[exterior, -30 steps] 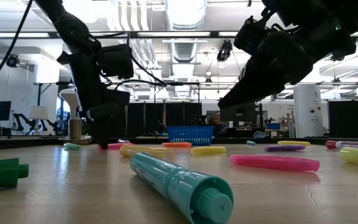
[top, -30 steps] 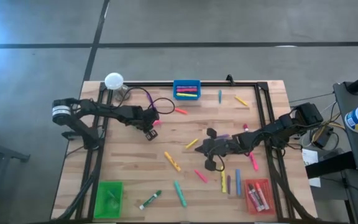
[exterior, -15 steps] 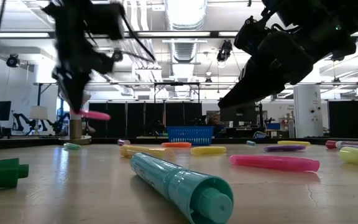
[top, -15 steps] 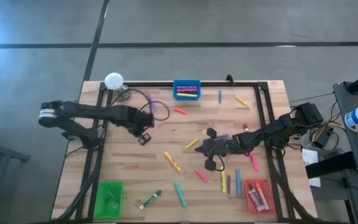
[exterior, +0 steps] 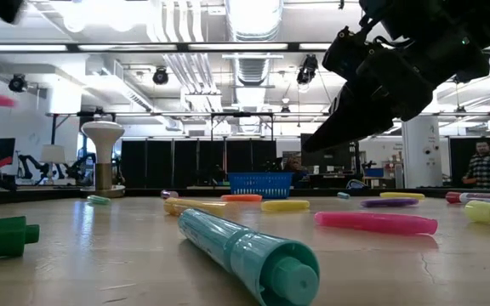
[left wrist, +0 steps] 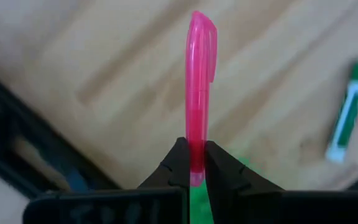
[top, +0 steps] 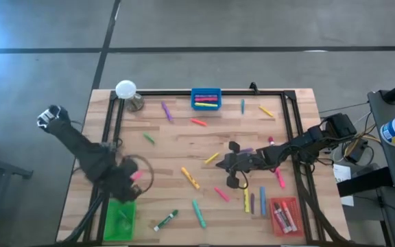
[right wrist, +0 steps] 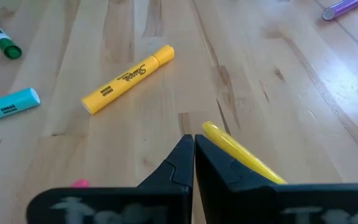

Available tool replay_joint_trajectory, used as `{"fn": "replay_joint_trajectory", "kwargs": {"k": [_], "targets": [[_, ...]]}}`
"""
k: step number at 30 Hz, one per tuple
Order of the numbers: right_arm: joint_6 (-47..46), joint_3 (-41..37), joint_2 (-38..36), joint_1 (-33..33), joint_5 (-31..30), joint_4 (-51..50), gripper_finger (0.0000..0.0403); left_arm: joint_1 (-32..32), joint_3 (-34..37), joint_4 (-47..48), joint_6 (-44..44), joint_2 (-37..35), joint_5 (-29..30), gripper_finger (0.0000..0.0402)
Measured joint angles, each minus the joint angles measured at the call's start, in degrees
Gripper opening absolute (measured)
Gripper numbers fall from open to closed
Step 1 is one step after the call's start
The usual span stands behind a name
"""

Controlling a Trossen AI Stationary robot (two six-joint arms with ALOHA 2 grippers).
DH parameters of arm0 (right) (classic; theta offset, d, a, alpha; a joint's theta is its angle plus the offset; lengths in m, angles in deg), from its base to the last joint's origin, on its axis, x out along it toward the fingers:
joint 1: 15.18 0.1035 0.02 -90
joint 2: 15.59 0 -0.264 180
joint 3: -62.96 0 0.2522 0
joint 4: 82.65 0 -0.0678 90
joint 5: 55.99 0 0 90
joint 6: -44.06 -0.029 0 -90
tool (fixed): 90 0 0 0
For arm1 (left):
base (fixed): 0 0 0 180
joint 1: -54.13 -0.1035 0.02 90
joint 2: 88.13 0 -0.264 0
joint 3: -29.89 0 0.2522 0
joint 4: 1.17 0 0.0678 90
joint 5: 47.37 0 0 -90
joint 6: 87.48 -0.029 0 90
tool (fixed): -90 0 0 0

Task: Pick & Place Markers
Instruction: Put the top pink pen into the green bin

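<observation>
The left gripper (left wrist: 192, 163) was clamped on a pink marker (left wrist: 199, 93) and hung over the table's front-left corner, just beside the green tray (top: 121, 218), so a drop there looked like the step in hand. The right gripper (right wrist: 193, 149) hovered mid-table with its fingers pressed together on nothing, a yellow marker (right wrist: 244, 160) lying just beside them. A few markers lay in the blue tray (top: 206, 91) at the back edge and the red tray (top: 285, 226) at the front-right corner, while over a dozen remained scattered on the table (top: 184, 134), so most of the job seemed left.
</observation>
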Motion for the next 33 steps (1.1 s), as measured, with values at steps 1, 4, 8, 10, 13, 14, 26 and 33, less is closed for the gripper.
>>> {"fn": "replay_joint_trajectory", "kwargs": {"k": [1, 4, 8, 10, 13, 14, 26, 33], "targets": [[0.0, 0.0, 0.0, 0.0, 0.0, 0.0, 0.0009, 2.8, -0.3, -0.1, 3.2, 0.4, -0.2, 0.0023], [0.0, 0.0, 0.0, 0.0, 0.0, 0.0, 0.0009, 10.8, -1.3, -0.3, 11.8, 1.9, -2.0, 0.0023], [0.0, -0.1, 0.0, 0.0, 0.0, 0.0, 0.0009, 19.3, -2.8, -1.2, 20.6, 4.8, -4.6, 0.0023], [0.0, -0.1, 0.0, 0.0, 0.0, 0.0, 0.0009, 22.3, -3.2, -2.9, 23.6, 6.3, -5.3, 0.0023], [0.0, -0.1, 0.0, 0.0, 0.0, 0.0, 0.0009, 25.0, -3.2, -6.5, 26.5, 8.5, -5.5, 0.0023], [0.0, -0.1, 0.0, 0.0, 0.0, 0.0, 0.0009, 25.4, -3.2, -7.7, 26.9, 9.2, -5.5, 0.0023], [0.1, -0.1, 0.0, 0.0, 0.0, 0.0, 0.0009, 25.7, -3.2, -17.0, 27.8, 15.4, -5.4, 0.0023], [0.2, -0.1, 0.0, 0.0, 0.0, 0.0, 0.0009, 25.2, -3.0, -17.8, 29.4, 16.4, -5.4, 0.0050]]}}
